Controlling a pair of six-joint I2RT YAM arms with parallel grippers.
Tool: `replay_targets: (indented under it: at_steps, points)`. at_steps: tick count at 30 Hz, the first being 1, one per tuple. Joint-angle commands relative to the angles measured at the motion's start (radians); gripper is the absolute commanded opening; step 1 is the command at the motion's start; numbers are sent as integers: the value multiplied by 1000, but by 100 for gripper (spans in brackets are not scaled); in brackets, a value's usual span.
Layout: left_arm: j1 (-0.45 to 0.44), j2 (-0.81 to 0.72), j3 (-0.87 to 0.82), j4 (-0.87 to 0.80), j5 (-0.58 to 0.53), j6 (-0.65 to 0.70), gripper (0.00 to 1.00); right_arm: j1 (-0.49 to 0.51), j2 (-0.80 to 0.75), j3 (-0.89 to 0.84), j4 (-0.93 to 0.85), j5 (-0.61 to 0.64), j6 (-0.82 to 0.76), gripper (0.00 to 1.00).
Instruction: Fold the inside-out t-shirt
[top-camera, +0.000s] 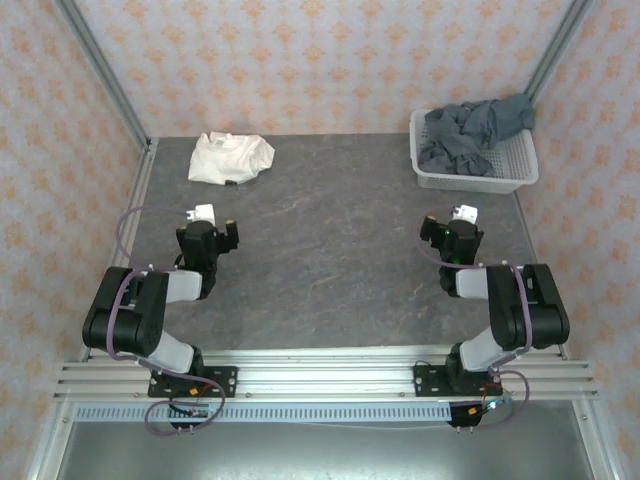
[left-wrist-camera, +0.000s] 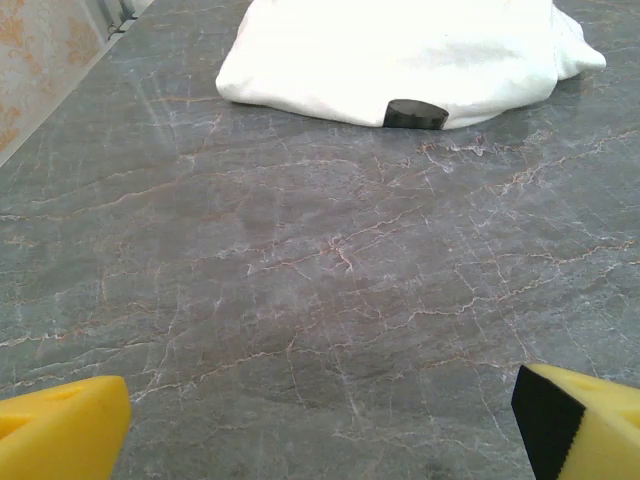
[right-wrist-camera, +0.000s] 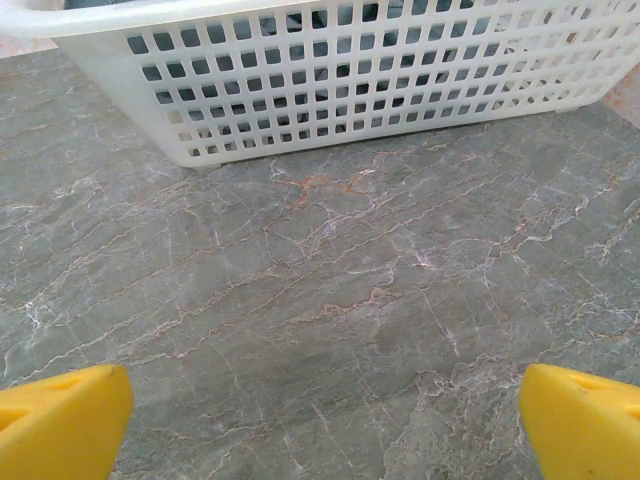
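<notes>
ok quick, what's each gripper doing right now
Left gripper: open, holding nothing.
Right gripper: open, holding nothing.

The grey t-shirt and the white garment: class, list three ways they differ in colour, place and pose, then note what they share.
Colour: the grey t-shirt is dark slate; the white garment is cream.
Place: the t-shirt sits in the white basket at far right; the garment lies on the table at far left.
Pose: the t-shirt is heaped, draping over the basket's rim; the garment lies low and flatter.
Both are soft, plain cloth.
</notes>
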Motion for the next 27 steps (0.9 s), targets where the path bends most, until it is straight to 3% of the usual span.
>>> replay_targets:
  at_steps: [1, 21, 23, 25, 27]
  points:
    - [-3, -13, 20, 24, -2, 23, 100, 5, -1, 11, 19, -9, -12, 99]
    - [-2, -13, 20, 23, 1, 21, 100, 4, -11, 9, 17, -1, -6, 99]
    - [-2, -15, 17, 27, 1, 23, 100, 6, -88, 15, -48, 45, 10, 99]
    - [-11, -62, 9, 12, -15, 28, 100, 11, -239, 31, -224, 149, 79, 99]
    - [-31, -173, 43, -156, -93, 4, 100, 11, -414, 57, -429, 230, 240, 99]
